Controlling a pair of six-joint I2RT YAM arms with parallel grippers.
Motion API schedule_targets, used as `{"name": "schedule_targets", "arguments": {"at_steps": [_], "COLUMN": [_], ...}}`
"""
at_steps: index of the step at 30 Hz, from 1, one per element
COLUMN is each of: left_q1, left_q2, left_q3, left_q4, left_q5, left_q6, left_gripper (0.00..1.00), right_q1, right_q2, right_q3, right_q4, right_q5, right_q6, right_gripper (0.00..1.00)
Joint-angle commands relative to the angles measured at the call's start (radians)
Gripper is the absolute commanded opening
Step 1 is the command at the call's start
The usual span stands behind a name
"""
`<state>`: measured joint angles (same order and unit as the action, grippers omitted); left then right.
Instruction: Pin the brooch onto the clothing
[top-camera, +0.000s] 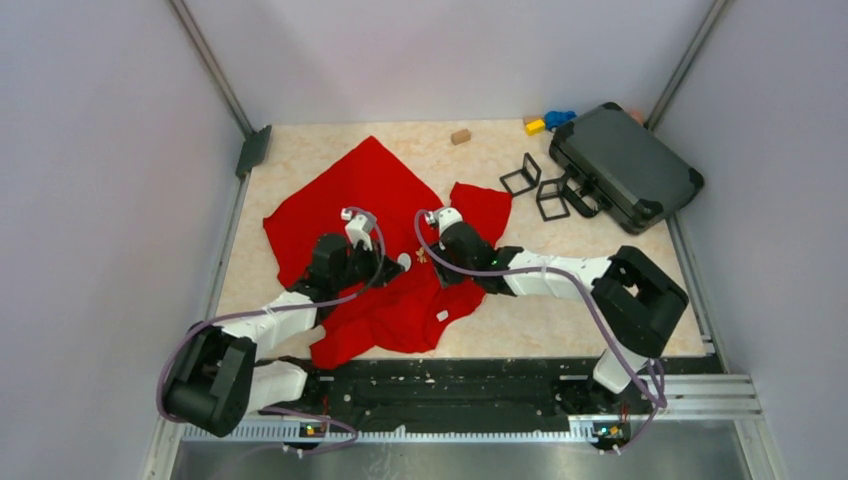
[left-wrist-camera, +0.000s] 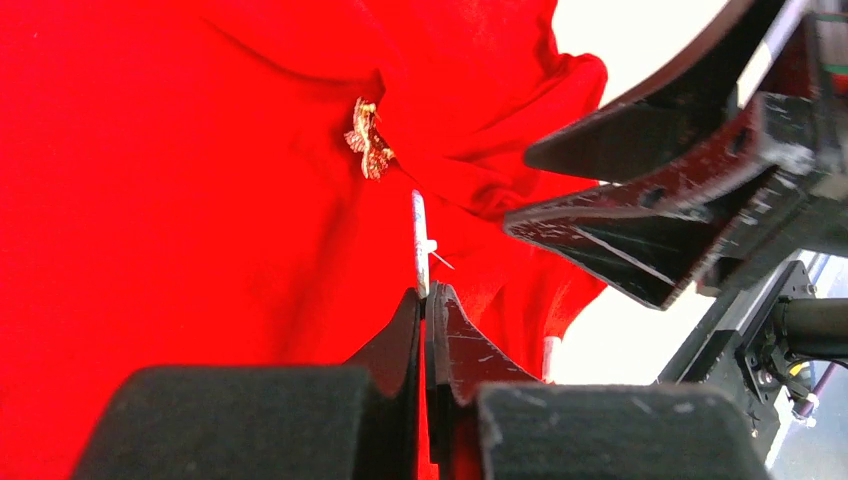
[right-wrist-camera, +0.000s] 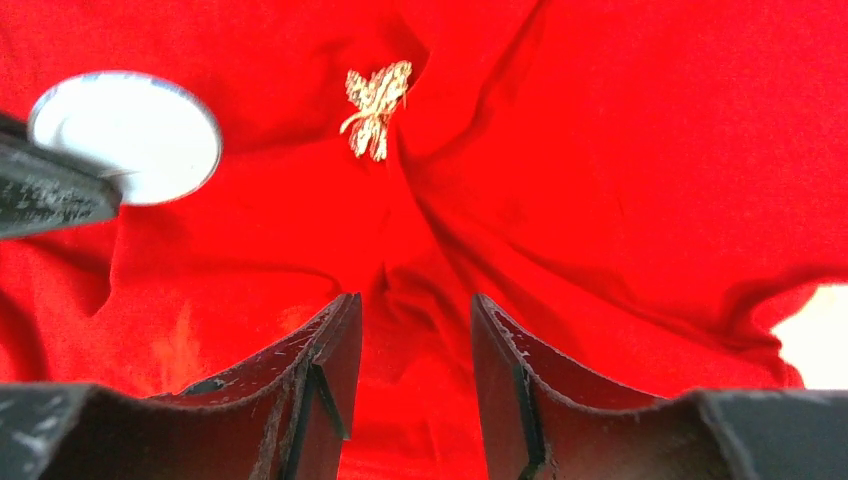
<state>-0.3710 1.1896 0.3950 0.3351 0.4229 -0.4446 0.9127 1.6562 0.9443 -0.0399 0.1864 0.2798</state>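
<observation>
The red clothing (top-camera: 365, 200) lies crumpled across the table's middle, and it fills both wrist views (left-wrist-camera: 180, 220) (right-wrist-camera: 620, 150). A small gold brooch (top-camera: 421, 256) (left-wrist-camera: 367, 140) (right-wrist-camera: 375, 108) sits on a fold of it between the two grippers. My left gripper (top-camera: 392, 268) (left-wrist-camera: 428, 292) is shut on a round white disc (left-wrist-camera: 420, 240) (right-wrist-camera: 125, 135), held on edge just left of the brooch. My right gripper (top-camera: 430, 262) (right-wrist-camera: 415, 305) (left-wrist-camera: 515, 195) hovers low over the fabric just short of the brooch. It is open, with only a ridge of cloth under the gap.
A black case (top-camera: 625, 165) lies at the back right with two black wire cubes (top-camera: 535, 188) beside it. A wooden block (top-camera: 460, 136), a yellow block (top-camera: 535, 126) and a blue object (top-camera: 560, 118) sit along the back edge. A small white tag (top-camera: 441, 315) shows on the clothing's near part.
</observation>
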Motion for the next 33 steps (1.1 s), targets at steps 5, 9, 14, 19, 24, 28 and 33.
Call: {"name": "schedule_targets", "arguments": {"at_steps": [5,9,14,19,24,28,33], "left_q1": [0.000,0.000,0.000,-0.001,-0.002,-0.008,-0.028], "left_q2": [0.061,0.072,0.078,0.085,0.092,0.103,0.136], "left_q3": [-0.013,-0.019,-0.024,-0.025,-0.025,-0.020,0.000], "left_q4": [0.191,0.209,0.220,0.222,0.222,0.212,0.204], "left_q5": [0.060,0.069,0.069,0.066,0.054,0.029,-0.003], "left_q6": [0.004,-0.006,-0.011,-0.012,-0.014,-0.013,-0.029], "left_gripper": [0.00,0.00,0.00,0.00,0.00,0.00,0.00], "right_q1": [-0.054,-0.059,-0.062,-0.067,-0.069,-0.069,-0.070], "right_q2": [0.091,0.120,0.156,0.172,0.177,0.175,0.169], "right_q3": [0.121,0.142,0.154,0.157,0.156,0.153,0.140], "right_q4": [0.073,0.074,0.078,0.085,0.095,0.102,0.111], "right_q5": [-0.108,-0.113,-0.094,-0.097,-0.097,-0.100,-0.103], "right_q6": [-0.096,-0.117,-0.130,-0.135,-0.134,-0.132,-0.128], "right_gripper": [0.46,0.42,0.39,0.36,0.27,0.15,0.00]}}
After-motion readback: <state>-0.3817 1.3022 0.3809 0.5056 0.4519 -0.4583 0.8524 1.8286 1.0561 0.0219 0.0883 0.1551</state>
